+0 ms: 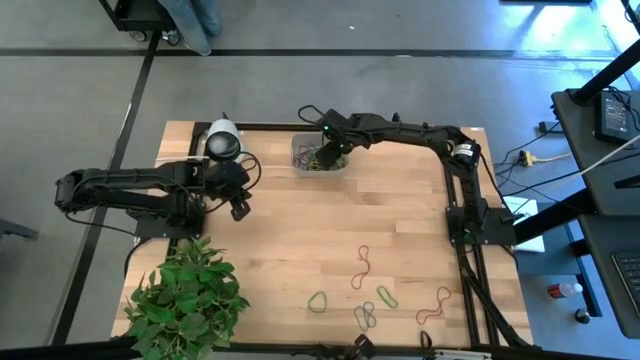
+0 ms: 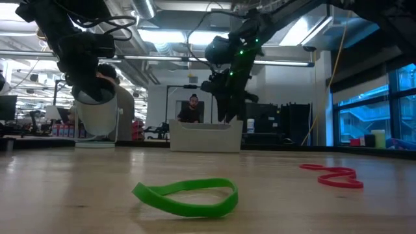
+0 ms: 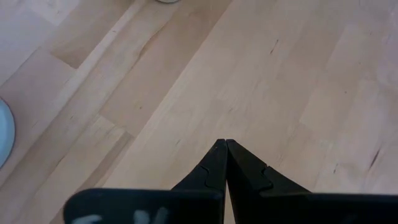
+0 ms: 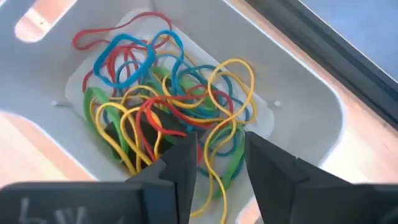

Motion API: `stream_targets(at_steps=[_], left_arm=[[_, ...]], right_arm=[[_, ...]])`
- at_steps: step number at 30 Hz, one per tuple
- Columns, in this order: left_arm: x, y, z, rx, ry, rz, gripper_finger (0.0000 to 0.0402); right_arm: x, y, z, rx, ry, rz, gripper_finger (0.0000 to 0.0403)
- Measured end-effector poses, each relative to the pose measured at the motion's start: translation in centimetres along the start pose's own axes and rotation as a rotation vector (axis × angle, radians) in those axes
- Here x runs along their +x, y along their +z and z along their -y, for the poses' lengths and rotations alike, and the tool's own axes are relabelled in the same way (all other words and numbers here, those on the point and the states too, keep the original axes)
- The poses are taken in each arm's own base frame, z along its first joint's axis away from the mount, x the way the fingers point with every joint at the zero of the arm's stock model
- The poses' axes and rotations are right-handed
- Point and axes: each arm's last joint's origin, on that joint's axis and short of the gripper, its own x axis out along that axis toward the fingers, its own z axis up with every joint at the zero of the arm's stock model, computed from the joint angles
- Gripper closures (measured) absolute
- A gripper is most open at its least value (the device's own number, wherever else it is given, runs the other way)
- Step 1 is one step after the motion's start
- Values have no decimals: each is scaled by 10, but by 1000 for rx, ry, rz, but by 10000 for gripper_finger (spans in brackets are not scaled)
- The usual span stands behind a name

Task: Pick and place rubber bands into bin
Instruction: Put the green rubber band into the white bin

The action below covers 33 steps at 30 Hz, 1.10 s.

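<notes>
The pale wooden plank table (image 1: 300,240) carries everything. A leafy green plant (image 1: 188,300) stands at its near left corner, near the left arm's jaws. A white cylindrical object on a stand sits just beyond the left arm's jaws (image 1: 240,208), which are pressed together, empty, above bare wood. The small translucent plastic bin (image 1: 312,157) lies at the far edge, directly under the right arm's jaws (image 4: 214,163); these stand parted, gripping nothing, over a tangle of red, blue, yellow and green rubber bands in the bin (image 4: 165,99). Loose rubber bands on the table (image 1: 372,292), green and red, lie well apart from both jaws, toward the near right.
</notes>
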Motion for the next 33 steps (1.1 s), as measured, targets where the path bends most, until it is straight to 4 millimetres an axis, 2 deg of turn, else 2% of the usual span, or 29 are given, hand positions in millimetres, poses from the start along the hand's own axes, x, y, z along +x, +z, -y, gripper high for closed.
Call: stream_targets(at_steps=[6,12,15,22,27,33], left_arm=[[0,0,0,0,0,-1,400],[0,-1,1,3,-22,-17,398],[0,-1,1,3,-32,-21,398],[0,-2,4,69,-50,-26,398],[-1,-5,9,111,-73,-32,398],[-1,-10,24,153,-125,-56,398]], right_arm=[[-36,-3,-5,-26,6,12,285],[-75,-32,-14,-21,-26,36,318],[-92,-57,-21,9,-1,48,333],[-124,-130,-39,87,89,47,364],[-136,-179,-49,144,144,14,389],[-142,-223,-60,166,170,-46,394]])
